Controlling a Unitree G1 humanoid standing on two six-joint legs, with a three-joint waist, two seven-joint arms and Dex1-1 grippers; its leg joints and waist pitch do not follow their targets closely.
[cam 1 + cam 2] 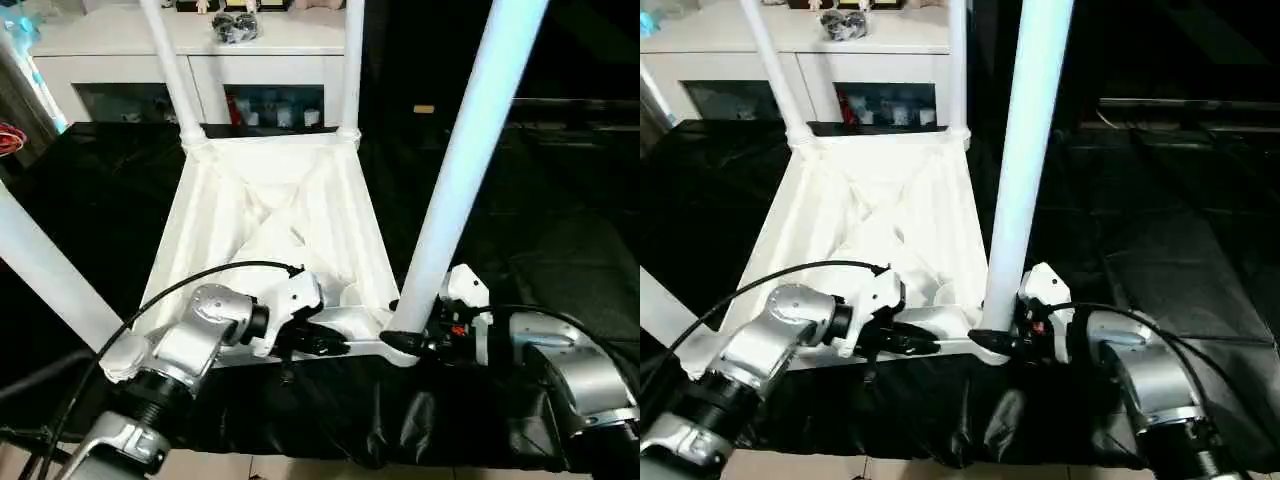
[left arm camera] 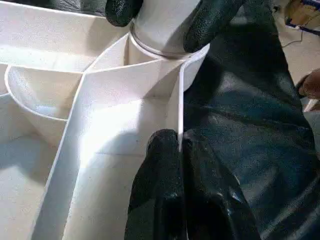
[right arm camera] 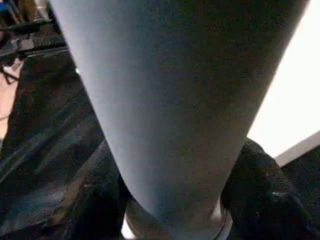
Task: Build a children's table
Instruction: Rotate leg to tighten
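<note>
Here the children's table point(image 1: 275, 215) lies upside down on the black sheet point(image 1: 560, 250), its ribbed underside facing up, with all four legs rising from the corner sockets. Take the near-right socket point(image 2: 167, 47) as the landmark: it is the corner of the top closest to the robot on its right side, and the near-right leg point(image 1: 470, 150) stands in it, its long axis running nearly upright and leaning slightly away from the table's centre. The right gripper point(image 1: 408, 343) sits at the foot of that leg, directly above the socket collar, with one black finger point(image 2: 212, 20) on each side of the leg; the jaws stand about half open, spread to the width of the leg and closed around it. The left gripper point(image 2: 177, 150) lies just beside the socket, toward the robot's left along the table's near edge wall point(image 2: 179, 107); its fingers are pressed together on that thin wall and pinch it. The right arm is therefore the nearer one to the leg, and the left arm acts as a clamp on the top. As a judgement, the coming move turns on the leg's axis relative to the socket: any seating or twisting should act along or around that upright axis, straight down into the socket, while the left gripper holds the top against turning. A white cabinet point(image 1: 120, 45) stands beyond the table's far edge.
</note>
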